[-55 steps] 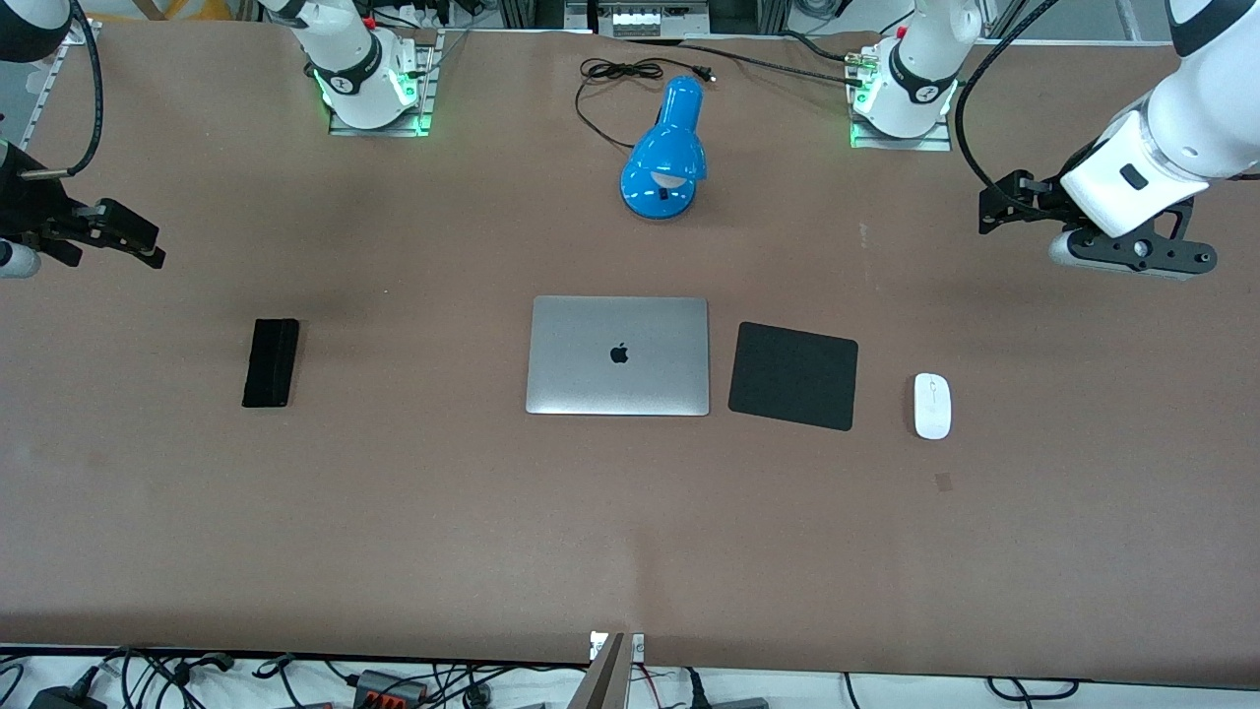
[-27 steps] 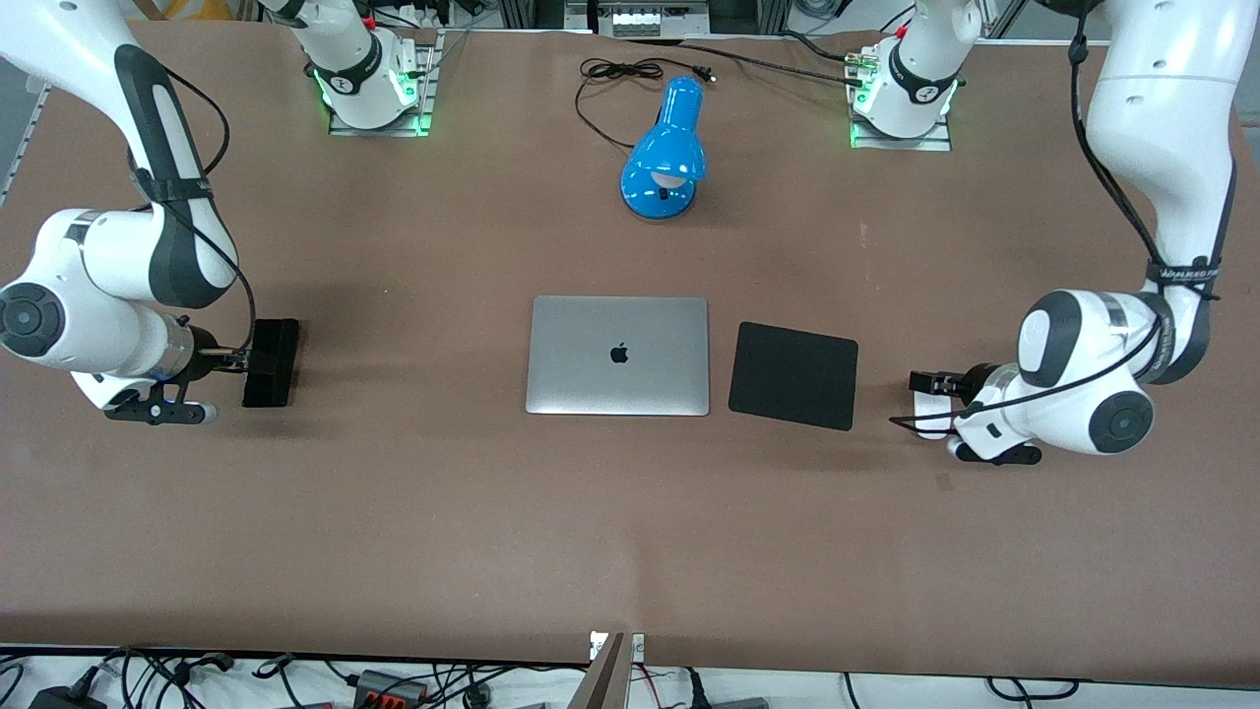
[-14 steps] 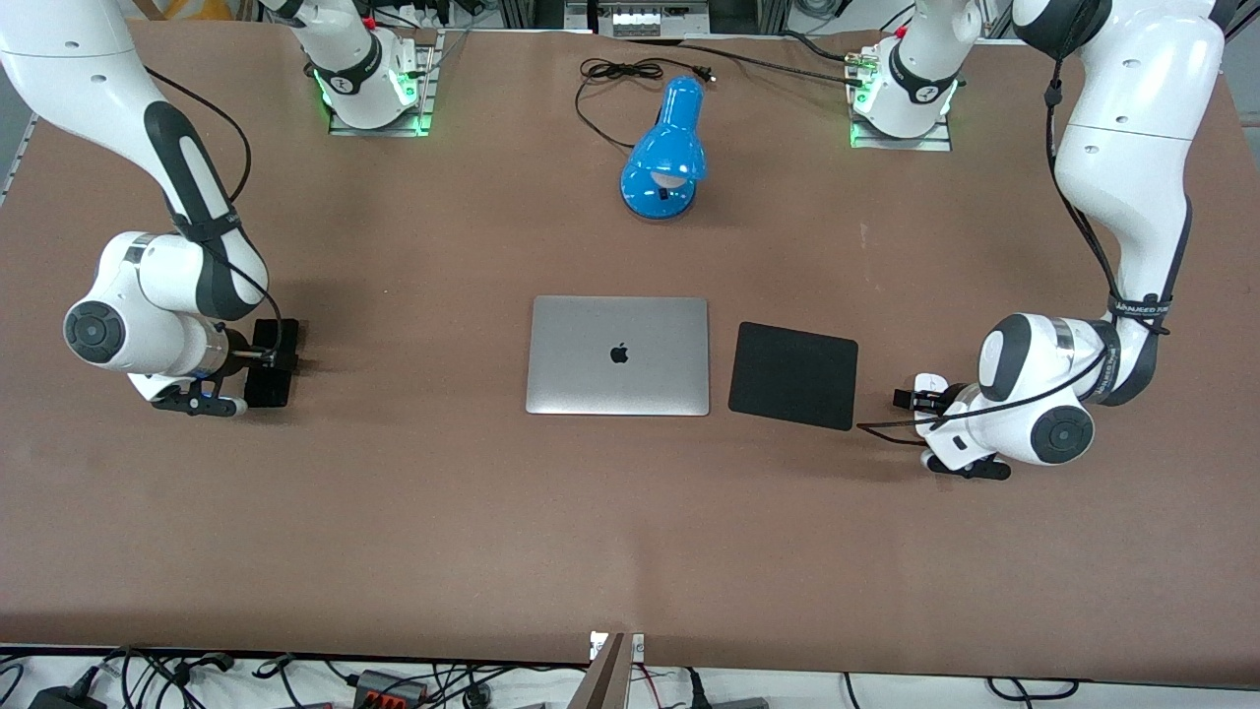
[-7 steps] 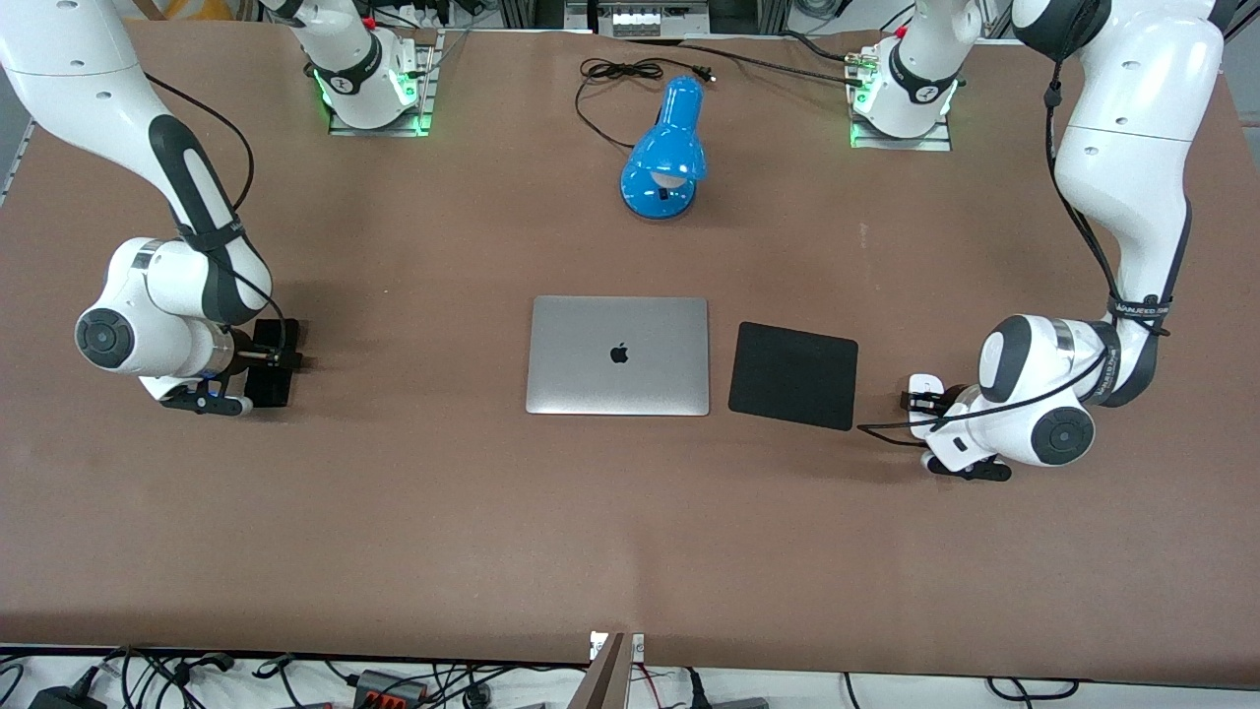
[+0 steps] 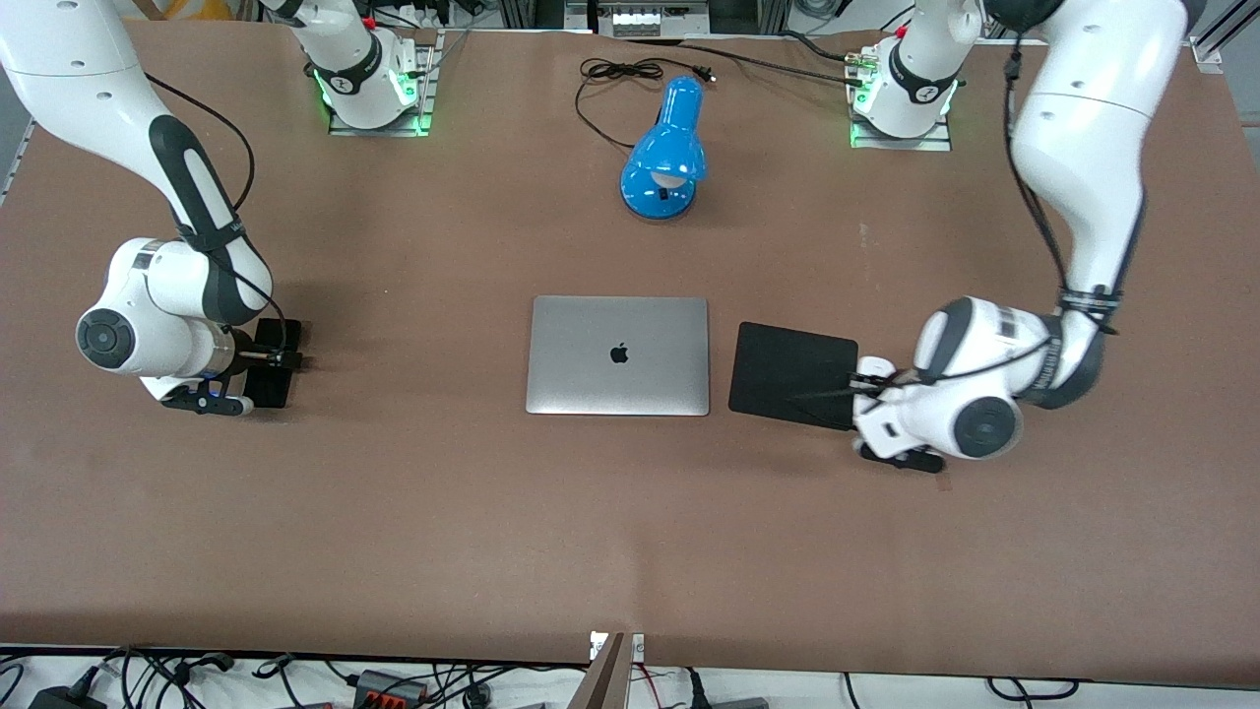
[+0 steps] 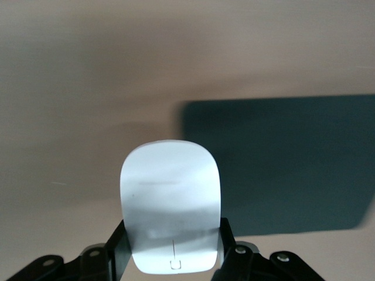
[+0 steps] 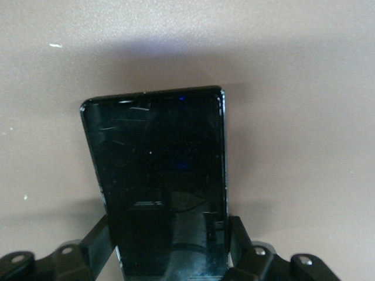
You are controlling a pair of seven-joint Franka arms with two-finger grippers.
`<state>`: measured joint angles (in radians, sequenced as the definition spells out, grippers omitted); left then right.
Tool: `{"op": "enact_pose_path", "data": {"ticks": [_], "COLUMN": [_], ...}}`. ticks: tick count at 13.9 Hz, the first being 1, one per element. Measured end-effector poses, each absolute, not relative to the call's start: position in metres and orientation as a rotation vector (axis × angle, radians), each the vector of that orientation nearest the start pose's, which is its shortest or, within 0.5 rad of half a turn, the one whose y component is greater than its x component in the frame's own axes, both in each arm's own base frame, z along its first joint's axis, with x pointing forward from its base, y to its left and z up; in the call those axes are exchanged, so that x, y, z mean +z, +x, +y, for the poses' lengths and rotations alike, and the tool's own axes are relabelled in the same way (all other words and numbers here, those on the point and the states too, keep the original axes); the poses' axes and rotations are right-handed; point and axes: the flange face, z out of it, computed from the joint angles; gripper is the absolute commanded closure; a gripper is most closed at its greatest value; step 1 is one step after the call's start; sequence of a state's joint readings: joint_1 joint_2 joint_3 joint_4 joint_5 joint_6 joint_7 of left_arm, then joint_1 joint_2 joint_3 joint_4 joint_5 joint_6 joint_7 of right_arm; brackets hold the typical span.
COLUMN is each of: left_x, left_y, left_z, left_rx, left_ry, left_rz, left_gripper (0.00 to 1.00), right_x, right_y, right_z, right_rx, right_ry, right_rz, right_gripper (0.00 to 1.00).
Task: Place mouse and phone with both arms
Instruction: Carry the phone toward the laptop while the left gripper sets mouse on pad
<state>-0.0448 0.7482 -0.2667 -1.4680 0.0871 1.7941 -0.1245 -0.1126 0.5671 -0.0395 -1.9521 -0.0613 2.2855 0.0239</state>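
The white mouse [image 6: 170, 205] sits between the fingers of my left gripper [image 6: 171, 243], which is shut on it. In the front view the left gripper [image 5: 866, 384] holds the mouse [image 5: 870, 370] low at the edge of the black mouse pad [image 5: 787, 369] toward the left arm's end of the table. The black phone [image 7: 158, 175] lies flat on the table with my right gripper [image 7: 169, 237] closing on its two long sides. In the front view the right gripper [image 5: 268, 360] is on the phone [image 5: 268, 394] toward the right arm's end.
A closed silver laptop [image 5: 617, 354] lies mid-table beside the mouse pad [image 6: 281, 164]. A blue desk lamp [image 5: 667, 153] with a black cord [image 5: 610, 74] lies farther from the front camera than the laptop. Both arm bases stand at the table's edge.
Both arms came down onto their objects. In the last half second the left gripper carried the mouse toward the mouse pad. The right gripper stayed on the phone.
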Motion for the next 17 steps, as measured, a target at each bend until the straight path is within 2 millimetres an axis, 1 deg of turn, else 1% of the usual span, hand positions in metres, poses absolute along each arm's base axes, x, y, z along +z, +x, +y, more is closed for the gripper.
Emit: {"op": "enact_pose_path", "data": {"ticks": [1,2,3,4,5,6,8,9,10,11,12,13,14,15,16,17], "left_x": [0.223,0.221,0.218,0.212,0.205,0.198,0.189,0.186,0.184,0.183,0.182,0.181,0.180,0.179,0.180,0.182], "left_y": [0.638,0.630,0.624,0.620,0.618,0.618,0.619,0.619,0.620,0.620,0.621,0.621,0.620,0.620,0.620,0.622], "left_z": [-0.205,-0.231,-0.246,-0.252,-0.251,-0.247,-0.241,-0.239,-0.237,-0.235,-0.234,-0.233,-0.234,-0.234,-0.234,-0.232], "left_rx": [0.659,0.669,0.669,0.668,0.670,0.679,0.695,0.697,0.697,0.698,0.700,0.702,0.704,0.705,0.703,0.696], "left_ry": [-3.090,-3.092,-3.092,-3.092,-3.093,-3.093,-3.093,-3.093,-3.095,-3.095,-3.095,-3.094,-3.093,-3.092,-3.093,-3.096], "left_rz": [0.312,0.339,0.355,0.357,0.339,0.314,0.274,0.264,0.255,0.246,0.233,0.224,0.223,0.223,0.221,0.215], "left_gripper": [0.68,0.68,0.67,0.66,0.66,0.66,0.66,0.66,0.58,0.44,0.13,0.00,0.00,0.00,0.00,0.00], "right_x": [0.167,0.168,0.170,0.175,0.182,0.193,0.215,0.220,0.222,0.222,0.221,0.219,0.216,0.212,0.208,0.204], "right_y": [0.584,0.585,0.587,0.591,0.596,0.602,0.615,0.620,0.621,0.619,0.615,0.609,0.604,0.598,0.594,0.591], "right_z": [-0.091,-0.091,-0.090,-0.086,-0.075,-0.057,-0.009,0.018,0.051,0.083,0.119,0.156,0.186,0.209,0.225,0.234], "right_rx": [0.377,0.373,0.359,0.347,0.334,0.325,0.300,0.284,0.272,0.269,0.266,0.261,0.255,0.248,0.244,0.246], "right_ry": [-3.161,-3.162,-3.164,-3.164,-3.160,-3.154,-3.144,-3.144,-3.146,-3.149,-3.154,-3.160,-3.165,-3.169,-3.170,-3.172], "right_rz": [0.198,0.196,0.193,0.182,0.156,0.116,0.065,0.072,0.091,0.104,0.111,0.112,0.105,0.094,0.076,0.063], "right_gripper": [0.78,0.78,0.78,0.78,0.78,0.79,0.79,0.79,0.79,0.79,0.79,0.79,0.79,0.79,0.79,0.79]}}
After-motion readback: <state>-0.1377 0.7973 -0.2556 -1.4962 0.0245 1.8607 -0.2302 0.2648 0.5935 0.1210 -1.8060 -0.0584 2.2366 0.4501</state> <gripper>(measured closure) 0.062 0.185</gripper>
